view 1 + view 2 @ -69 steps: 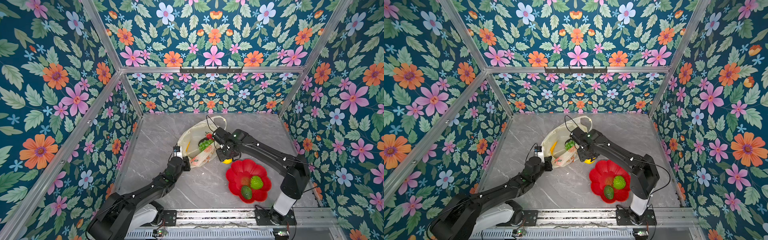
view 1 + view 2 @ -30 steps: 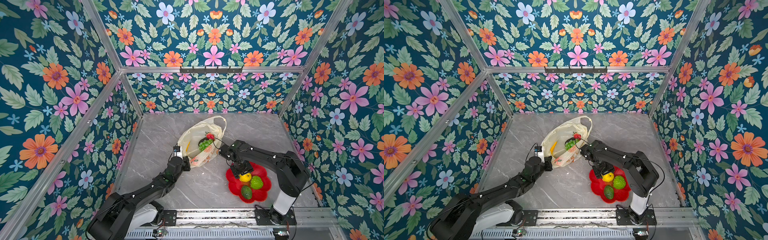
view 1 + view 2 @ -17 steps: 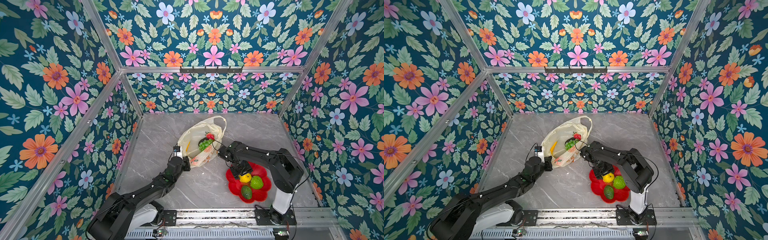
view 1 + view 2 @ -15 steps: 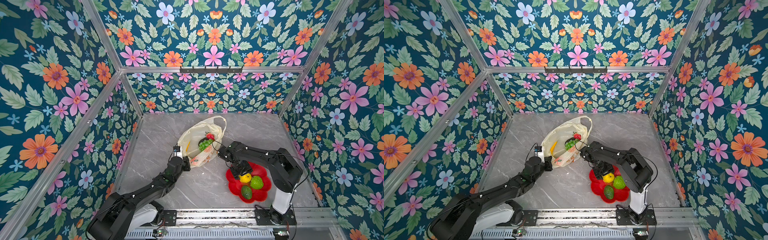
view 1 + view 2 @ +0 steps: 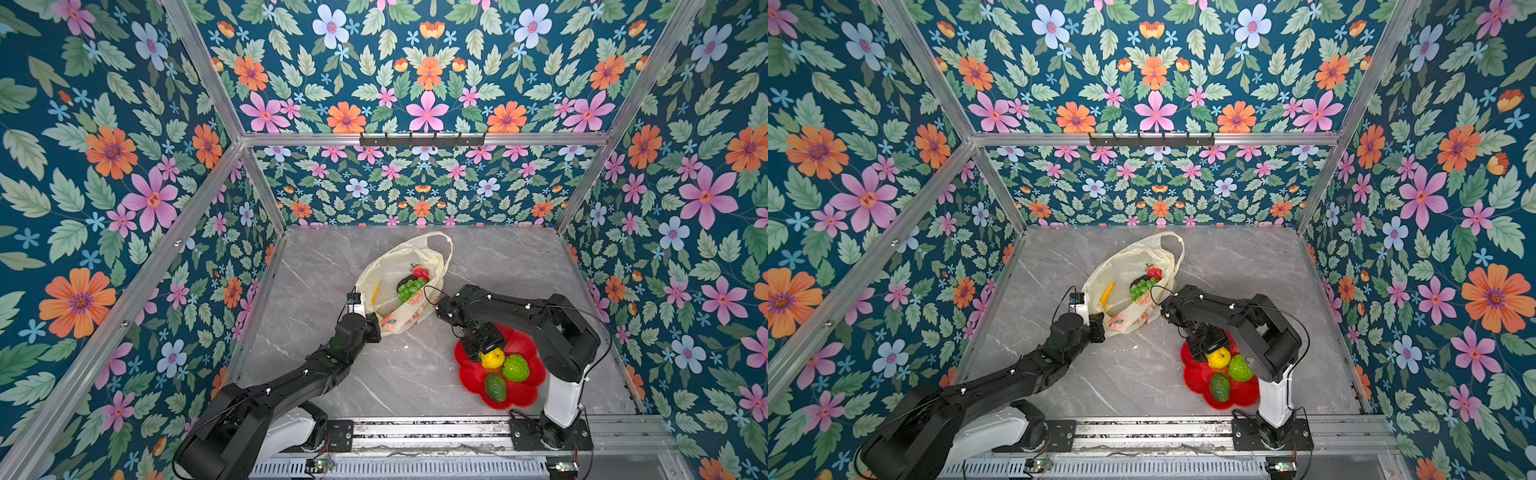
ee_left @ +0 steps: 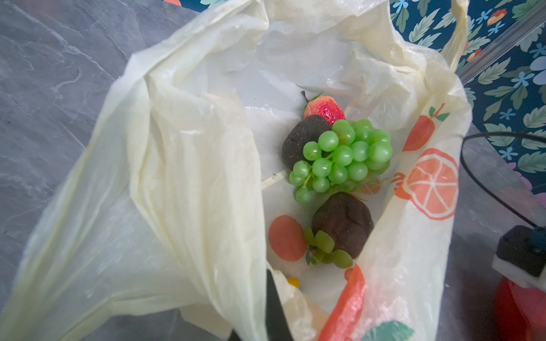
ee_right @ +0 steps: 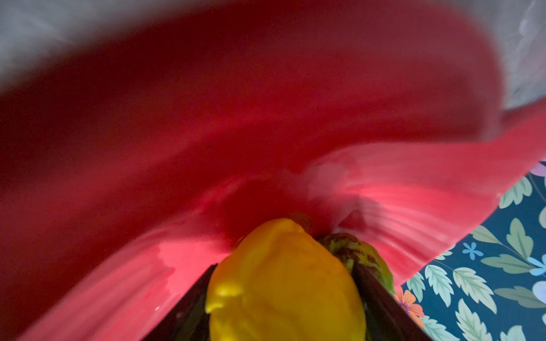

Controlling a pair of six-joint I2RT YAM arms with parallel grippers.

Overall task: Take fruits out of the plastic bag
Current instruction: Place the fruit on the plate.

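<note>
— Risks from here, quick?
— Two, imo. Your right end effector (image 5: 484, 347) sits low over the red plate (image 5: 528, 399) w/ the lemon (image 5: 492, 359) between its fingers. The lemon's round, and the green apple (image 5: 516, 368) is right beside it, just past the tips. If you lift off at an angle, a finger could drag the lemon and roll it over the rim onto the table (image 5: 374, 374). The wrist view doesn't show whether the fingers pinch the lemon or only flank it, so check before you pull up.
— Other side?
— Your left end effector (image 5: 376, 326) is pressed together on the near rim of the plastic bag (image 5: 390, 266). The film looks thin & slick. If it slips out, the mouth prob. folds over the fruit.
— What's inside?
— Ahead of the left tips are the grape bunch (image 6: 345, 156), the strawberry (image 6: 323, 109) beyond it and the dark avocados (image 6: 342, 221) touching the grapes. The banana (image 5: 1106, 295) lies off to one side.
— Arm poses?
— The left arm is stretched long & low over the table, wrist at the bag rim. The right arm is folded tight, forearm out toward the bag, wrist doubled back so the tips point down at the plate.
</note>
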